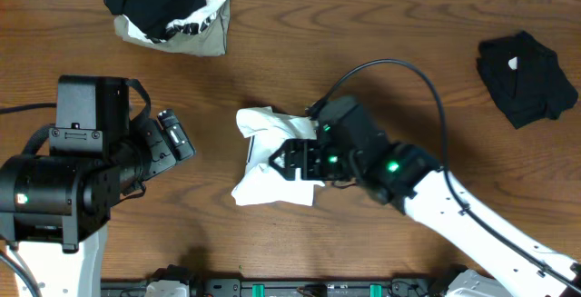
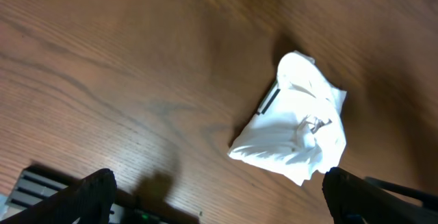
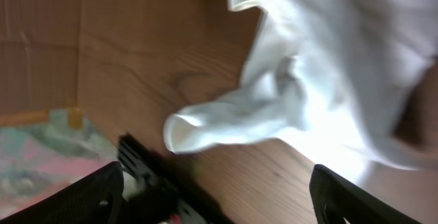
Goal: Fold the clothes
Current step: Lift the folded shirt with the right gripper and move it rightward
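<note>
1. The white T-shirt sits mid-table as a crumpled bundle, not laid flat. Its dark striped mark shows in the left wrist view.
2. The right gripper hangs over the bundle's right edge with its jaws wide. In the right wrist view the cloth lies ahead of the jaws, and none of it looks pinched.
3. The left gripper is well apart from the bundle, on its left. Its jaws are wide too and hold nothing.
4. Key relation: the bundle's long axis runs roughly far-to-near across the table, so each gripper faces one long side. The right arm is clearly nearer.
5. Judgement: the shirt needs spreading before any fold. The right arm can take the edge under it, but the left has to cross the gap first.
6. Other clothes: a mixed black and white-printed pile lies far left and a black garment far right. Both are well apart from the grippers.
</note>
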You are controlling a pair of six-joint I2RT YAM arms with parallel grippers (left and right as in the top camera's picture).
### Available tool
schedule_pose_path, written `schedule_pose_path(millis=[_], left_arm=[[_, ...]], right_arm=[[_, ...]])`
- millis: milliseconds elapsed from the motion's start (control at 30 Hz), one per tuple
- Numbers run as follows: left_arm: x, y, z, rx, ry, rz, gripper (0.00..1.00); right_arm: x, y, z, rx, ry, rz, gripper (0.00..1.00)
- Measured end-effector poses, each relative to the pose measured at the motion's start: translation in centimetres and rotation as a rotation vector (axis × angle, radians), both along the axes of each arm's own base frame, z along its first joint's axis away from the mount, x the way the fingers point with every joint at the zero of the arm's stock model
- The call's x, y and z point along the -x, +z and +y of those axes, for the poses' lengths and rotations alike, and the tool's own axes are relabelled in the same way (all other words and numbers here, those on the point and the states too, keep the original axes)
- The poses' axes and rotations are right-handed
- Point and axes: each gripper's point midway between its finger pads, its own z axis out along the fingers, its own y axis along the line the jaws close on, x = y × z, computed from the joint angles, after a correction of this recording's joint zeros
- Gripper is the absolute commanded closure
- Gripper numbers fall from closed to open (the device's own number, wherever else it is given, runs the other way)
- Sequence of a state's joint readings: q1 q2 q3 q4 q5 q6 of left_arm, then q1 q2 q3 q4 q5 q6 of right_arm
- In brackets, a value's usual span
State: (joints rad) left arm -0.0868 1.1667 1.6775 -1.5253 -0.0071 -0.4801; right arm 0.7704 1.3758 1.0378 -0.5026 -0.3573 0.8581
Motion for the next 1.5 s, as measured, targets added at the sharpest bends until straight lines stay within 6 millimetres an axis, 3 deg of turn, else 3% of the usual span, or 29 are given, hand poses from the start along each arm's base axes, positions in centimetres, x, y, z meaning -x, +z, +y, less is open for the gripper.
schedule_pose_path(millis=[133, 300, 567, 633, 800, 1067, 1133, 1367, 1500], left_arm=[[0.6, -0.3, 0.1, -0.001, 0.002, 0.029, 0.02], [1.4, -0.7, 0.1, -0.005, 0.002, 0.065, 0.02], [1.6, -0.8, 0.1, -0.005, 0.002, 0.074, 0.02], [1.6, -0.8, 0.1, -0.006, 0.002, 0.076, 0.02], [1.7, -0.8, 0.1, -0.006, 0.002, 0.077, 0.02], [1.7, -0.8, 0.1, -0.006, 0.002, 0.077, 0.02], [1.7, -0.8, 0.1, -0.006, 0.002, 0.077, 0.02], [1.7, -0.8, 0.1, -0.006, 0.002, 0.078, 0.02], [1.7, -0.8, 0.1, -0.006, 0.002, 0.078, 0.02]], right_arm=[[0.4, -0.8, 1.0, 0.014, -0.099, 0.053, 0.14], [-1.0, -2.3, 0.7, 0.029, -0.243, 0.118, 0.16], [-2.1, -5.9, 2.5, 0.034, -0.280, 0.202, 0.19], [-1.9, -7.1, 2.6, 0.053, -0.279, 0.232, 0.24], [-1.2, -9.5, 2.4, 0.103, -0.274, 0.301, 0.49], [-0.9, -11.0, -0.6, 0.208, -0.297, 0.351, 0.82], [-0.8, -11.5, -1.8, 0.250, -0.304, 0.361, 0.86], [-1.0, -12.9, -6.4, 0.412, -0.336, 0.357, 0.78], [-1.4, -12.8, -6.9, 0.430, -0.289, 0.314, 0.62]])
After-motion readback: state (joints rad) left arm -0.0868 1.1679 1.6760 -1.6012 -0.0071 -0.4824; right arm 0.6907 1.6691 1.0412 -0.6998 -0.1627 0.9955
